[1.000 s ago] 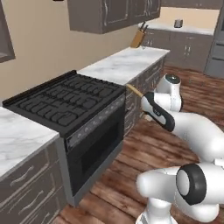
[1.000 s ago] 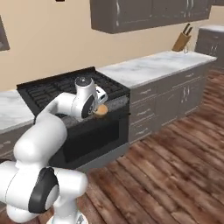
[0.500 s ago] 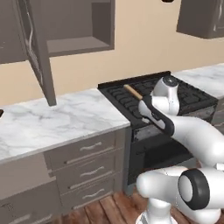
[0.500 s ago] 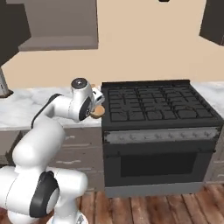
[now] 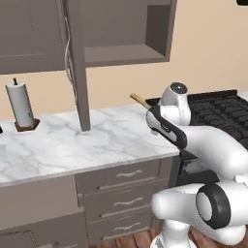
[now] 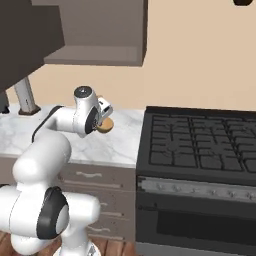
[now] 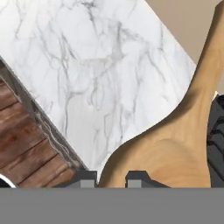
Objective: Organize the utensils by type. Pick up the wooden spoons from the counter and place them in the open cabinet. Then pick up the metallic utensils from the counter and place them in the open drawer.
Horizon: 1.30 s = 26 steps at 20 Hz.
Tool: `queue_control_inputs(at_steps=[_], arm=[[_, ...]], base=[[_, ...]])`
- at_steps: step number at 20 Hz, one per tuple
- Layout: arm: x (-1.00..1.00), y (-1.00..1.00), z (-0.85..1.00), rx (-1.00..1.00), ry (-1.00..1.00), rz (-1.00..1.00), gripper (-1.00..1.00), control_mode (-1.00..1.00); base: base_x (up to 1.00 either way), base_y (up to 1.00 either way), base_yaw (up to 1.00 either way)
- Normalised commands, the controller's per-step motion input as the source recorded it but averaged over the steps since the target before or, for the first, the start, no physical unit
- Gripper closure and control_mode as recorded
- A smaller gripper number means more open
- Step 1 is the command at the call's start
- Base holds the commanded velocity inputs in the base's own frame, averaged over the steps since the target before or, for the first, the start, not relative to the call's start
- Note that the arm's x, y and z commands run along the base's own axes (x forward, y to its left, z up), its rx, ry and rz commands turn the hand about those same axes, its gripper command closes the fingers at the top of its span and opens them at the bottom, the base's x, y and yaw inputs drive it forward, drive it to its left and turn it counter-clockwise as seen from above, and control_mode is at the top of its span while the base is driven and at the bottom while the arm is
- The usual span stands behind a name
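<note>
**Spoon carried toward cabinet: door edge and loose grip are the hazards**

At far left a paper towel roll (image 5: 20, 104) stands on the counter (image 5: 87, 140), well apart from the arm. Next, the cabinet (image 5: 121, 29) hangs open, its door (image 5: 77, 63) edge-on and reaching down near the counter; a lift from the right could knock the spoon's handle against it. The shelf looks bare. Further right, the gripper (image 7: 111, 178) is clamped on the wooden spoon (image 7: 179, 135) near its bowl, held above the counter by the stove (image 6: 200, 145). The long handle sticks out, so it might pivot or slip. The drawer's contents I cannot tell.
</note>
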Motion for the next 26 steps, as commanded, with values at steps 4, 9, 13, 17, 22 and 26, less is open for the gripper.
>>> queue_control_inputs(at_steps=[4, 9, 13, 17, 22, 26], arm=[[0.00, 0.00, 0.00, 0.00, 0.00, 0.00, 1.00, 1.00], [0.00, 0.00, 0.00, 0.00, 0.00, 0.00, 1.00, 1.00], [0.00, 0.00, 0.00, 0.00, 0.00, 0.00, 1.00, 1.00], [0.00, 0.00, 0.00, 0.00, 0.00, 0.00, 1.00, 1.00], [0.00, 0.00, 0.00, 0.00, 0.00, 0.00, 1.00, -1.00], [-0.05, -0.09, 0.02, 0.00, -0.01, 0.06, 1.00, -1.00]], base=[[0.77, 0.00, 0.40], [0.70, -0.20, 0.28], [0.49, -0.15, 0.13], [0.09, -0.11, 0.03], [0.00, -0.01, 0.00], [0.00, 0.00, 0.00]])
